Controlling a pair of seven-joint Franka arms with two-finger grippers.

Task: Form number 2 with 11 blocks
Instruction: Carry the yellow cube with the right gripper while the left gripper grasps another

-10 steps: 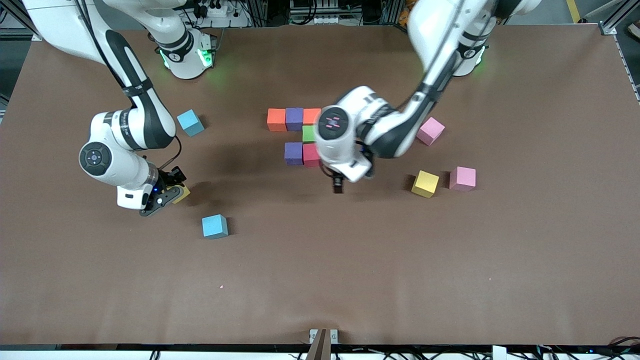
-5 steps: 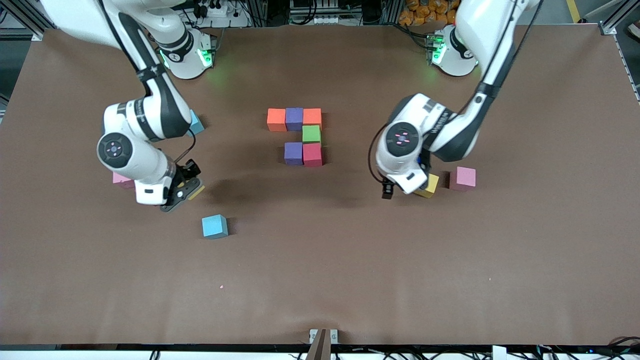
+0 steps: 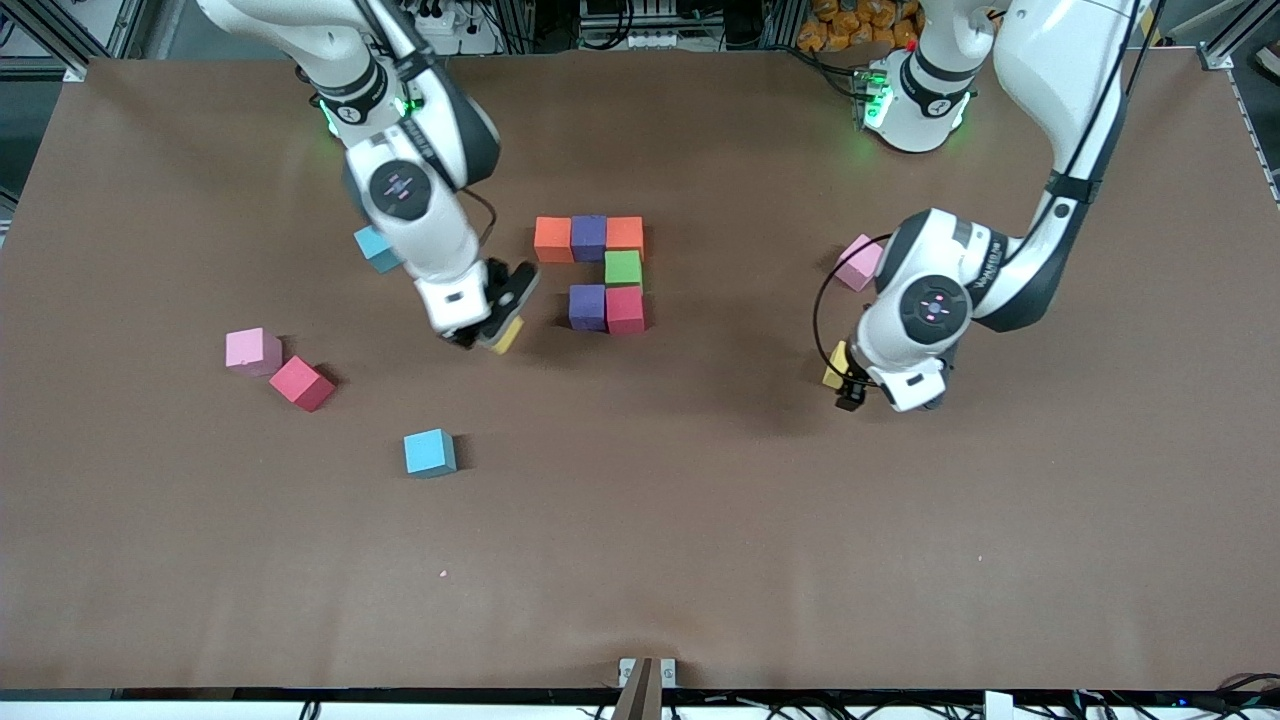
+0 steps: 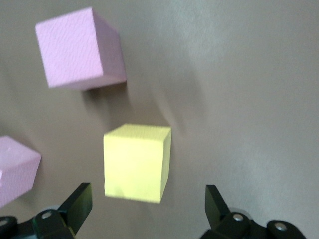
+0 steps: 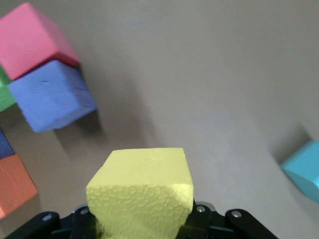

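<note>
The held yellow block (image 3: 506,334) sits clamped in the right gripper (image 3: 492,330), over bare table just beside the purple block (image 3: 587,307) at the open end of the figure's middle row. The figure so far counts six blocks: orange (image 3: 552,239), purple (image 3: 589,237) and orange (image 3: 624,234) in the top row, green (image 3: 622,267) below the last, then purple and red (image 3: 625,309).

Procedure, as judged from the layout: the held block probably goes flush against the purple block to complete the middle row. Square its faces to the row before lowering, since it hangs tilted in the front view. Lower until it rests on the table, then release; avoid nudging the purple block out of line.

The right arm reaches from its base toward the figure, wrist angled down.

The left gripper (image 4: 144,214) hovers over a second yellow block (image 4: 136,162), fingers spread wide and astride it, nothing grasped. Two pink blocks (image 4: 79,48) lie near it. The left arm bends low toward its end of the table.

Spare blocks: pink (image 3: 251,351), red (image 3: 301,383), blue (image 3: 430,452), blue (image 3: 372,246).
</note>
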